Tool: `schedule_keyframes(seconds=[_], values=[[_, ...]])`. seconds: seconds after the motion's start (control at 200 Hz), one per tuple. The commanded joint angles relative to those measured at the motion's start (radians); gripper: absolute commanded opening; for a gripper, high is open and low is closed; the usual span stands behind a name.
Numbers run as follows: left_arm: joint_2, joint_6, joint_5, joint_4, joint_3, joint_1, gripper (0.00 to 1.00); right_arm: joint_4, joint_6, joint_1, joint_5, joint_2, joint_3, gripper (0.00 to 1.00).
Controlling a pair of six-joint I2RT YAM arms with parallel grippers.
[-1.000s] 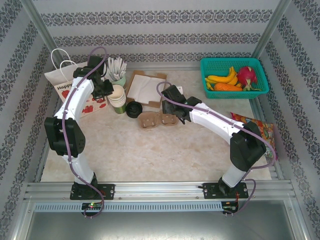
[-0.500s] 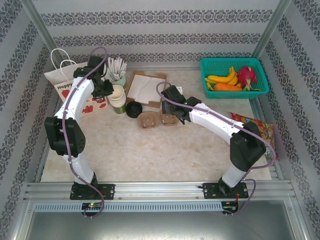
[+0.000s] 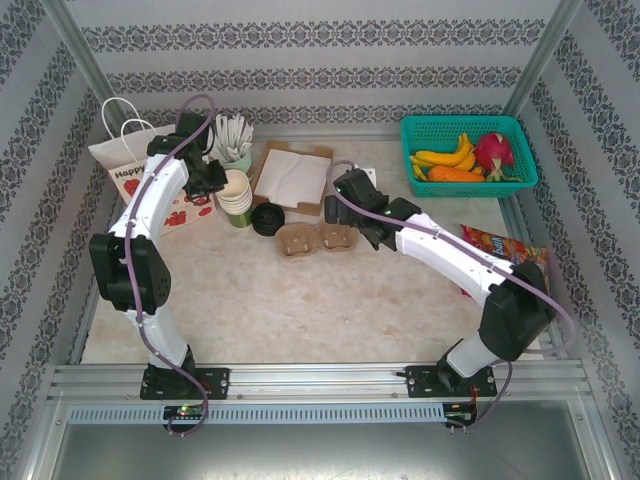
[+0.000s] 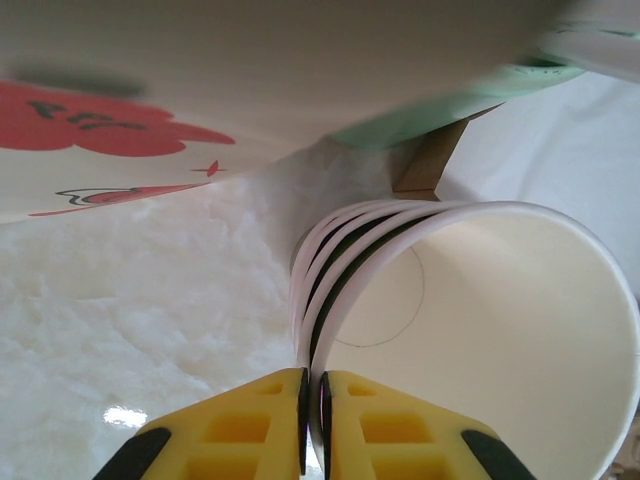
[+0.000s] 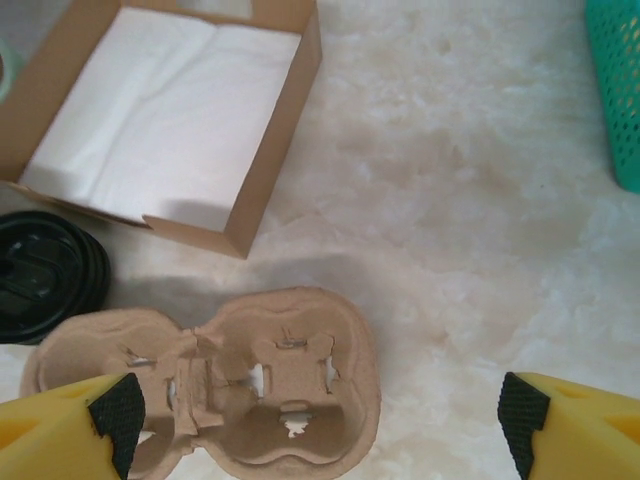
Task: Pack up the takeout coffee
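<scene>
The takeout coffee is out of view. My left gripper is shut on the rim of the top cup of a stack of cream-white cups; in the left wrist view the yellow fingers pinch that rim, and the cup gapes open to the right. My right gripper hangs open and wide over the right cell of a brown pulp cup carrier, holding nothing. The carrier lies flat in mid-table. A stack of black lids sits just to its left.
A white paper bag with red print stands at the back left, close behind the cups. A mint-green cup with white sticks, a cardboard box of napkins, a teal fruit basket and a snack bag line the back and right.
The right gripper's jaws have spread much wider and its arm has swung a little to the right. The left fingers have closed slightly on the cup rim.
</scene>
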Motion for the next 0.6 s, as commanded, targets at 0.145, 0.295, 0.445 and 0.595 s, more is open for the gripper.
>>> schedule_keyframes(seconds=[0.145,0.295,0.445,0.595], values=[[0.025,0.026,0.018,-0.032,-0.034,0.009,0.09,0.057,-0.01,0.011,0.022,-0.075,-0.044,0.94],[0.01,0.022,0.024,-0.021,-0.043,0.009,0.0,0.074,-0.01,0.013,0.0,-0.082,-0.047,0.94],[-0.061,-0.019,0.111,0.034,-0.06,0.021,0.0,0.085,-0.008,0.012,-0.015,-0.094,-0.044,0.94],[-0.108,-0.054,0.13,0.072,-0.075,0.027,0.0,0.097,-0.016,0.013,-0.051,-0.095,-0.032,0.94]])
